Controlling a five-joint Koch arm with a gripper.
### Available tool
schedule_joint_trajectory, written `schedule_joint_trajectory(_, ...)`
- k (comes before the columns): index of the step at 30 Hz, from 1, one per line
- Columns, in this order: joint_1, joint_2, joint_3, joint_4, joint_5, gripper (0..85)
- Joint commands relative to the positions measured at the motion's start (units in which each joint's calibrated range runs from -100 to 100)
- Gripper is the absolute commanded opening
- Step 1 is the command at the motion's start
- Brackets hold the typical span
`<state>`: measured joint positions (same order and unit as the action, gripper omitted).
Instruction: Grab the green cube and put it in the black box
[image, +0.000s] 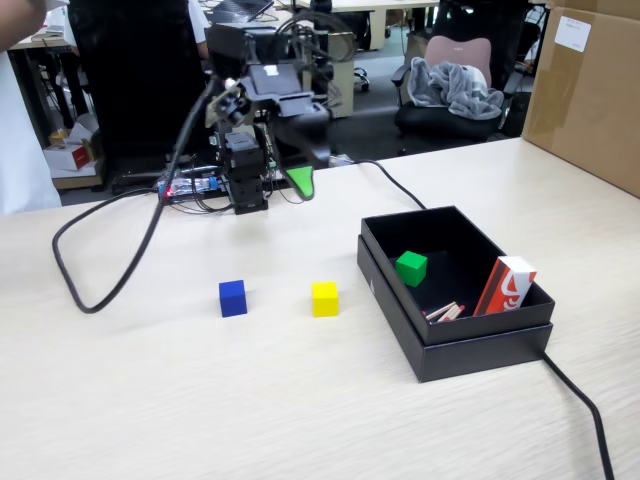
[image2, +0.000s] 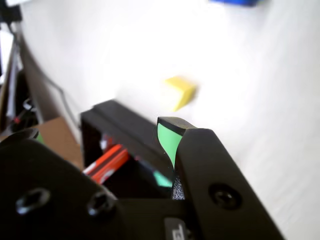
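Cube: the green cube (image: 411, 267) lay inside the box (image: 470, 350), near its back-left corner; task looked done
Gripper: the gripper (image: 302, 181) hung over the table's far edge, well apart from the cube; whether apart or together could not be told

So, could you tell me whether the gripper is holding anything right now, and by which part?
Nothing is held. The gripper hangs back near the arm's base with nothing at its green tip, and the green cube lies by itself inside the black box.
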<state>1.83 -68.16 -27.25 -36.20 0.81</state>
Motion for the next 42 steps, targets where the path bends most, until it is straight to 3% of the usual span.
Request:
schedule_joint_trajectory(1, -0.8, -9.6, -5.5, 4.5, -0.4, 49.9)
schedule_joint_trajectory(6, -0.9, -17.3, -24.7, 8.3, 0.1, 51.6)
schedule_joint_trajectory(22, -0.7, -25.6, -62.8, 40.9, 0.6, 48.1)
schedule_joint_trajectory(42, -1.4, -25.4, -69.4, 43.6, 0.6, 48.8)
